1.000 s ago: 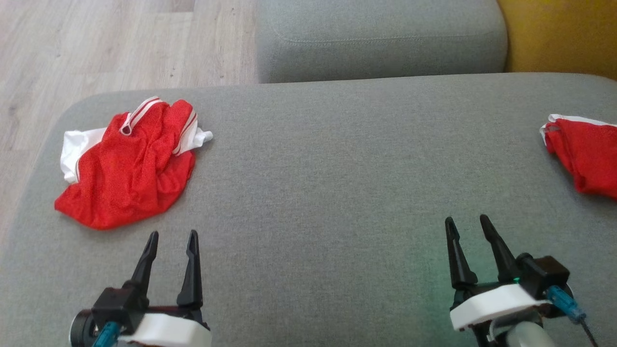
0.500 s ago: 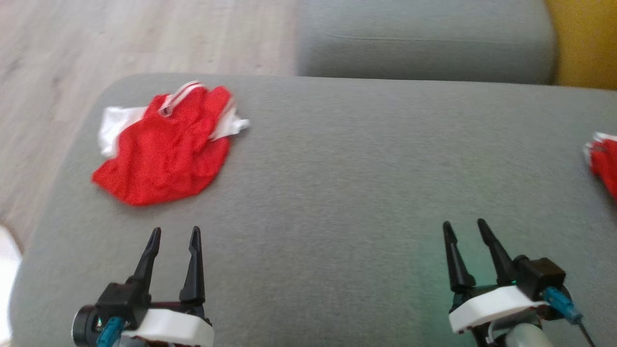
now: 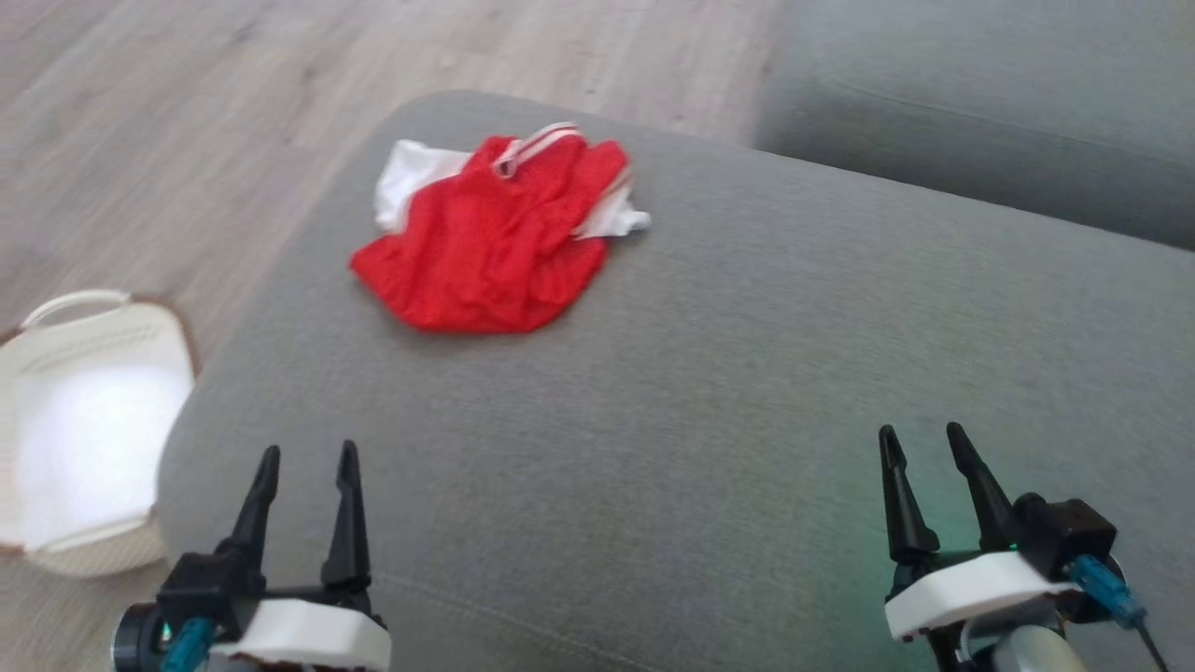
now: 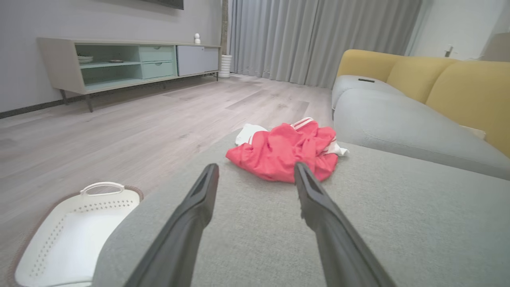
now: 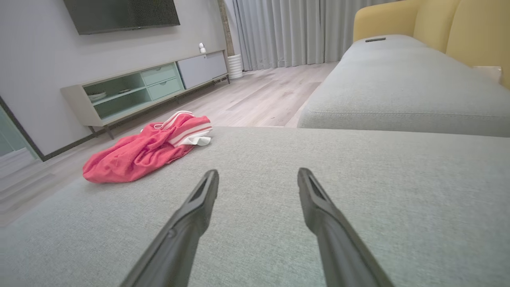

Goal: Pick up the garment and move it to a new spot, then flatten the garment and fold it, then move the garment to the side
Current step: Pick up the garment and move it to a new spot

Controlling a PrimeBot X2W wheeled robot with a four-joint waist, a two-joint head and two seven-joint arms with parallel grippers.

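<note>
Garment: a crumpled red mesh garment with a white panel and red-and-white striped trim (image 3: 485, 252). It lies in a loose heap on the far left corner of the grey woven-fabric sofa seat (image 3: 747, 392), close to that seat's rounded left edge. Nothing rests on it.

Left jaws: wide apart, empty, over the seat's near left corner, pointing roughly at the heap and well apart from it.
Right jaws: wide apart, empty, over the seat's near right part, farther from the heap.

White perforated plastic basket (image 3: 93, 411): on the wooden floor just beside the seat's near left edge.

Judgement on handling: thin, light and limp. It should sag and drape once lifted, with no stiffness to lever against. The mesh ought to give decent purchase, though it may snag on my tips. Layers are bunched, so one pinch may gather several.

Where to hold: the striped band raised at the heap's far side looks thickest, so it is my first choice. Otherwise, the ridge of folds mid-heap. Pickup not yet begun.
</note>
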